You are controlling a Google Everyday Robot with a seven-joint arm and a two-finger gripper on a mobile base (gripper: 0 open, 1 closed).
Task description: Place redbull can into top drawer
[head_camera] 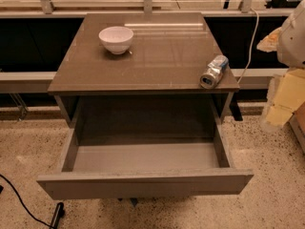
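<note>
Claw (285,97) is showing only as a pale, yellowish shape at the right edge, hanging below the white bulk of the arm (294,35) and off to the side of the cabinet. Whether it is spread or pressed together I cannot tell. It is sitting well apart from the can and is not touching it.

One can (214,71) is lying on its side on the brown surface (157,61), close to the front right corner, with its round silver end pointing toward the front edge. Nothing is resting against it.

One drawer (143,183) is standing pulled out just below that surface, directly in front of and beneath the can, with its plain grey front panel nearest the camera and its grey floor showing.

One white bowl (116,38) is sitting upright toward the back left of the surface, well apart from the can.

One black cable (19,200) is trailing across the speckled floor (267,199) at lower left, and one white cable (250,42) is hanging behind the cabinet on the right.
</note>
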